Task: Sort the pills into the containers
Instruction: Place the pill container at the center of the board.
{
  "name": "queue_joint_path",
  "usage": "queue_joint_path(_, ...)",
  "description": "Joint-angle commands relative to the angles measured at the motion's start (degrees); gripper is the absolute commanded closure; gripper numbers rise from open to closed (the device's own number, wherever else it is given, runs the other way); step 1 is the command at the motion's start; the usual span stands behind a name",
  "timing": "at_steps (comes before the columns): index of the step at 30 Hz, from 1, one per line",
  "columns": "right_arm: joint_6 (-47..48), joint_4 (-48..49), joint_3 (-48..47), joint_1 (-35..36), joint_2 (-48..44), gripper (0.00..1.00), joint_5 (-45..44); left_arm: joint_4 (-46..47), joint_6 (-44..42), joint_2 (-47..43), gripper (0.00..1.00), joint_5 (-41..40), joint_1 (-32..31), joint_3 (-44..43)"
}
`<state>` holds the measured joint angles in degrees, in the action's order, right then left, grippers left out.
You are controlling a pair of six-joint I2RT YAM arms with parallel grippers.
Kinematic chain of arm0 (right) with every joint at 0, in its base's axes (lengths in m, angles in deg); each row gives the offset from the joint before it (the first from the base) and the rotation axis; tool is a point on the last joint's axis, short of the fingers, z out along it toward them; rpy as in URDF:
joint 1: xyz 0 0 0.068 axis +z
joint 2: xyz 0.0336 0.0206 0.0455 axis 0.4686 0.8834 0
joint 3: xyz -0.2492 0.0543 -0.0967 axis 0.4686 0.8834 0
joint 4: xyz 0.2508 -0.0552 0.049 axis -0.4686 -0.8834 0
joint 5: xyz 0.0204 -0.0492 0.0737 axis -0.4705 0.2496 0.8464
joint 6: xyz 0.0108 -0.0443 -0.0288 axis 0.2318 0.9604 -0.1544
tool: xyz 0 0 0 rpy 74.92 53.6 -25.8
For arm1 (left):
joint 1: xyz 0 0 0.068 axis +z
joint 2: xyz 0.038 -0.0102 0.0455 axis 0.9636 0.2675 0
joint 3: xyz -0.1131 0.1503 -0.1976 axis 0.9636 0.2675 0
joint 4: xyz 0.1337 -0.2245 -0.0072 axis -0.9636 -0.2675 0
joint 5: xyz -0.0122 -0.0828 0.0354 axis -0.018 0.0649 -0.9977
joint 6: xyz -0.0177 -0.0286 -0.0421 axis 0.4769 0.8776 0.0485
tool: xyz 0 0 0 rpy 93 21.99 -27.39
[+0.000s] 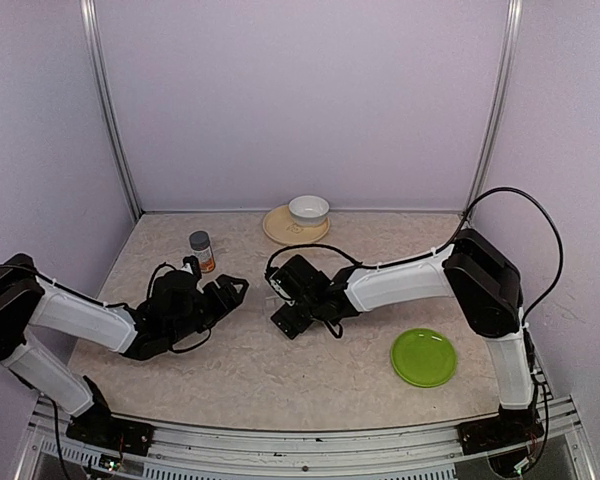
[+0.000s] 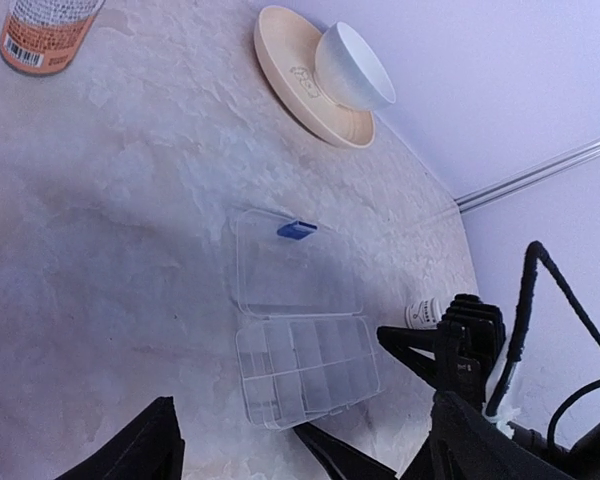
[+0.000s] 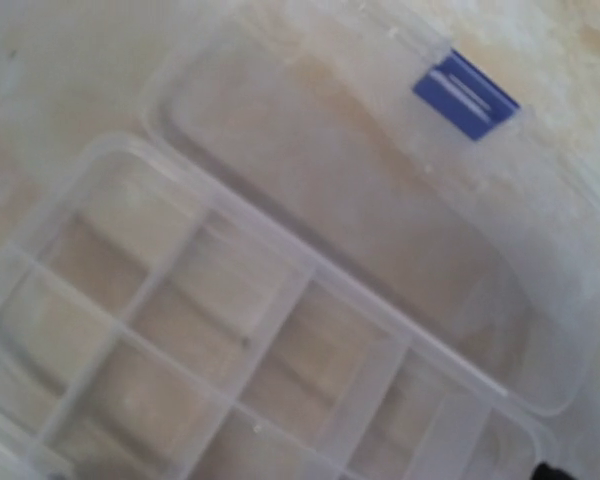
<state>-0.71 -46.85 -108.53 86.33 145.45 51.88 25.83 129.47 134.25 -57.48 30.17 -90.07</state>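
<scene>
the right gripper (image 1: 285,300) has its jaws spread wide with nothing in them, and it reaches in low and tilted at the edge of the open pill box (image 3: 230,350). the box's divided tray fills the lower left of the right wrist view. its lid (image 3: 370,220) lies flat toward the upper right, with the blue latch (image 3: 465,95) at the far edge. the left gripper (image 1: 230,293) also has its jaws apart and empty, near the box on its other side, at the middle of the top view. no pills show in any view, and the compartments look bare (the close view is blurred, so a speck could hide).

the likely trouble, as i judge it:
- the box is light and nearly see-through, so a finger landing on a divider or the rim could push or tip it across the table (image 2: 130,250).
- the two grippers sit close together, so both reaching in at once could knock them together.
- pellets that small could slip between wide jaws or bounce into the wrong cell.
</scene>
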Motion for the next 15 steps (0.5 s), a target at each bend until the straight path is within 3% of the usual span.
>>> queue_joint_path(1,-1.54,-2.91,-3.08,0.41,2.38,0.00,-2.32,-3.48,-2.72,-4.68,0.15,-2.73,0.70,1.07)
queue_joint_path(10,-2.44,-4.20,-1.94,0.41,-3.72,0.00,-1.00,-10.84,-6.79,-14.69,0.01,-5.85,1.18,1.55)
queue_joint_path(15,-1.69,-5.03,2.18,0.37,-11.47,0.00,1.74,-19.15,-11.72,-20.03,0.01,-6.64,3.21,-2.07)
